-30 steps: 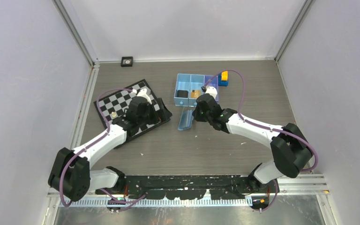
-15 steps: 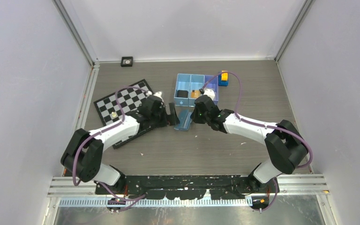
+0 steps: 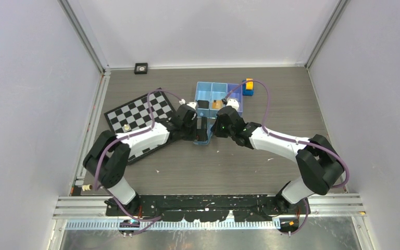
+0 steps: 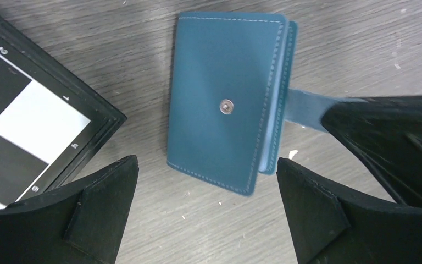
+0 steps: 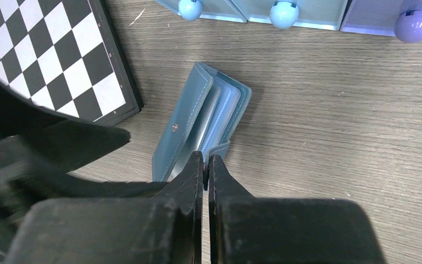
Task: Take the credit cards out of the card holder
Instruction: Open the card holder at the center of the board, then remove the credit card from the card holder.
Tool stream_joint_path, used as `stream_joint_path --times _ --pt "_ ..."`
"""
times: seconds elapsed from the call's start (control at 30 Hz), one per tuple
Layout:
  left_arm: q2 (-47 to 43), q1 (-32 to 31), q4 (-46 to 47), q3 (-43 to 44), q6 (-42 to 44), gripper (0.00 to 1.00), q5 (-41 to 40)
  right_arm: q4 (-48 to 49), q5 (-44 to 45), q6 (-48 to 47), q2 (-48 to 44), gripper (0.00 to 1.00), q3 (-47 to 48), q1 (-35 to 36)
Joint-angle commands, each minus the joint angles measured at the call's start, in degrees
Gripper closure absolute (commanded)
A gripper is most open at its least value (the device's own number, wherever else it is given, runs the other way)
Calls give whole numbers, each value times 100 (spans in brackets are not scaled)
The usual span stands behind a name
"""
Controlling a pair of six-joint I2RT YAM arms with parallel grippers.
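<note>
The card holder point(image 4: 225, 104) hung from the right gripper over the wooden table point(image 3: 271, 104), just on the near side of the blue tray point(image 3: 211, 83) and just beside the corner of the chessboard point(image 4: 22, 110), without touching either. Its dark blue outer face was turned upward, with the round snap button point(image 4: 227, 106) near the middle. It was not fully flat. In the right wrist view its leaves stood a little apart on one long edge, and lighter blue layers showed inside. Whether those layers were the credit cards or only pockets, I could not tell.

A narrow blue strap point(image 4: 302, 107) went out from the open edge of the holder. The right gripper point(image 5: 205, 165) had its two fingers pressed together on the end of this strap, low above the table.

The left gripper point(image 4: 206, 176) was spread wide and hung above the holder, one finger on each side of it and both apart from it. It held nothing.

In the top view both arms met over the holder from opposite sides and hid most of it. A small pale piece point(image 3: 126, 126) stood on the chessboard. The tray had three compartments, with round knobs point(image 5: 284, 14) along its near wall. Yellow-and-blue blocks point(image 3: 248, 86) stood against its right end.
</note>
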Motion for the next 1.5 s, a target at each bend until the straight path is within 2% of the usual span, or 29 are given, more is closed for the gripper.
stream_joint_path --times 0.0,0.1,0.27,0.43,0.63,0.7,0.77,0.9,1.1,1.3,1.47 --pt "388 20 -3 257 147 1 -87 314 -23 -1 -291 100 -8 -15" --pt "614 91 -131 386 91 7 100 333 28 0 -367 99 -56 -13" --pt "827 482 159 210 -269 24 795 354 62 16 -416 99 -95 -19" --pt "1169 597 -38 385 -331 43 1065 327 150 26 -437 99 -110 -18" --pt "1109 724 109 273 -424 58 1271 297 267 34 -473 100 -142 -33" --pt "989 727 149 221 -402 60 1261 285 277 48 -483 99 -156 -50" --pt "819 727 159 153 -391 59 1223 296 265 55 -498 99 -169 -58" --pt "446 734 211 -27 -341 44 974 324 202 31 -539 100 -183 -61" --pt "203 544 252 -90 -83 30 620 348 14 17 -573 99 -183 -58" --pt "-184 250 469 -226 236 23 255 187 29 -9 -688 100 -184 -63" --pt "-506 238 885 -482 292 22 125 73 150 42 -734 99 -250 -83"
